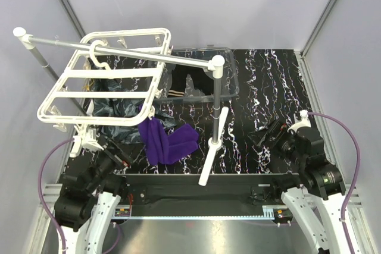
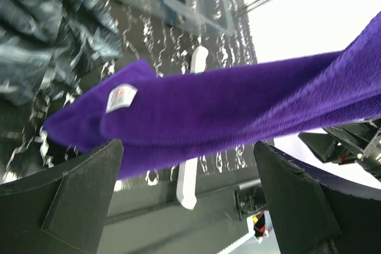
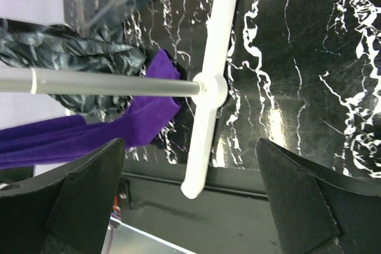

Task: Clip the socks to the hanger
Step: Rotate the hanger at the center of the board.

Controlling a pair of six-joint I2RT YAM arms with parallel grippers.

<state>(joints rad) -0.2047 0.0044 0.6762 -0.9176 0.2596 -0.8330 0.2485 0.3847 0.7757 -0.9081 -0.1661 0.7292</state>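
The white grid hanger hangs by its hook from a silver rod. A purple sock hangs from near the hanger's front right corner, and its lower end lies on the table. It crosses the left wrist view just above my left gripper, which is open and empty. The left gripper sits left of the sock. Dark marbled socks lie under the hanger. My right gripper is open and empty at the right, away from the socks. In its view the purple sock is at the left.
A silver rod stand with white caps has a white cross foot just right of the purple sock; it also shows in the right wrist view. A clear plastic bin at the back holds a dark sock with tan stripes.
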